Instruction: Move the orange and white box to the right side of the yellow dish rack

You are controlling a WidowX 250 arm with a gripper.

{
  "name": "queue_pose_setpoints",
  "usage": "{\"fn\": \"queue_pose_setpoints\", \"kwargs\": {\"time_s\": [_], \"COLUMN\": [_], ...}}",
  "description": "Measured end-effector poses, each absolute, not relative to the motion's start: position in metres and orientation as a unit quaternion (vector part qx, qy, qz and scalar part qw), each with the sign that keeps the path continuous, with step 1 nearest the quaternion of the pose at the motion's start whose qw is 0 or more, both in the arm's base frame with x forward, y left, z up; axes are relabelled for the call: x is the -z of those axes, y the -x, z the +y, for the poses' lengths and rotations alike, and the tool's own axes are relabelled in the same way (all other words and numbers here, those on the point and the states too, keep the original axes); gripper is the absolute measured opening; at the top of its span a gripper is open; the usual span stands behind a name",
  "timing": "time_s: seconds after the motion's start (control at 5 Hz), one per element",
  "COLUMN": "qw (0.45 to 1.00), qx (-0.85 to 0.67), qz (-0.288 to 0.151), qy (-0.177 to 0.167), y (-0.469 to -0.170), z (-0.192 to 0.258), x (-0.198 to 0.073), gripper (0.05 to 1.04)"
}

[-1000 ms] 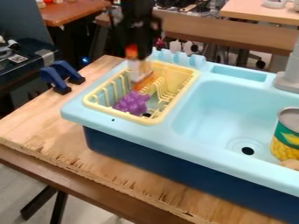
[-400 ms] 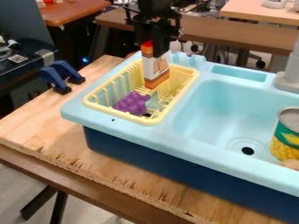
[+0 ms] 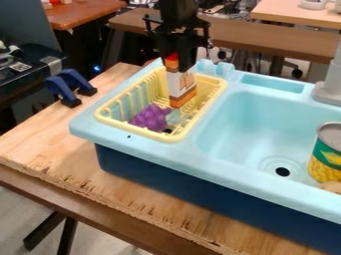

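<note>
The black end effector (image 3: pixel 180 59) grips a white-and-orange box (image 3: pixel 181 85) at the yellow dish rack (image 3: pixel 136 130), near purple toy grapes (image 3: pixel 150 118).

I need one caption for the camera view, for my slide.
Gripper holding a box upright at a yellow basket with purple grapes.

"Where is the arm (image 3: pixel 178 11)?"

"It enters at the top edge, near the middle, black and roughly upright."

"And the gripper (image 3: pixel 178 60)?"

"Pointing down beneath it, the two fingers (image 3: pixel 189 51) parted, clamped on what they hold."
</note>
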State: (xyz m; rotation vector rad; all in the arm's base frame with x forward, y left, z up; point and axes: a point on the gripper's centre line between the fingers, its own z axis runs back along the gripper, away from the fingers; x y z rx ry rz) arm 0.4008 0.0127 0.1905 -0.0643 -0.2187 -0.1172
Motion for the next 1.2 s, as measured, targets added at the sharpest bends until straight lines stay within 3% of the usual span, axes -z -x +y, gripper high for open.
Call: {"fn": "queue_pose_setpoints", "kwargs": {"time_s": [0.6, 1.2], "qw": [0.99, 0.993], "qx": [0.052, 0.041], "qz": [-0.123, -0.101], "qy": [0.051, 0.056], "y": [-0.416, -0.419], "z": [-0.006, -0.005], "x": [-0.186, -0.169], "gripper": [0.39, 0.39]}}
